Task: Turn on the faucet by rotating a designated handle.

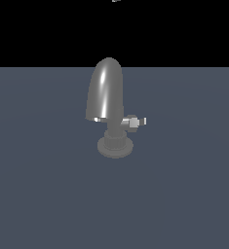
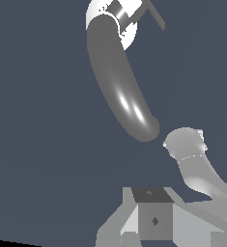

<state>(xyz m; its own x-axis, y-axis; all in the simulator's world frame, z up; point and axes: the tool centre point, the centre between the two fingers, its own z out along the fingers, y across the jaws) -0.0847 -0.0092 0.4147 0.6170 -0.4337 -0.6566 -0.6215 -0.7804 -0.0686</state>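
The faucet (image 1: 106, 95) stands upright on the flat grey floor, with its glossy domed spout above a short neck and round stepped base (image 1: 115, 147). The handle (image 1: 136, 122), a short stub with a lighter tip, sticks out from the neck toward the exterior view's right. In the wrist view I look down on the spout (image 2: 120, 82) from well above, and the handle (image 2: 155, 15) shows at the picture's edge. Only pale grey parts of my gripper (image 2: 153, 219) show there, far from the faucet. Its fingers cannot be made out, and nothing is held.
The grey-blue floor (image 1: 43, 194) spreads all around the faucet with no other object on it. A pale grey arm link (image 2: 197, 166) curves through the wrist view beside the spout's tip. A tiny pale sliver of the arm shows at the exterior view's upper edge (image 1: 116, 0).
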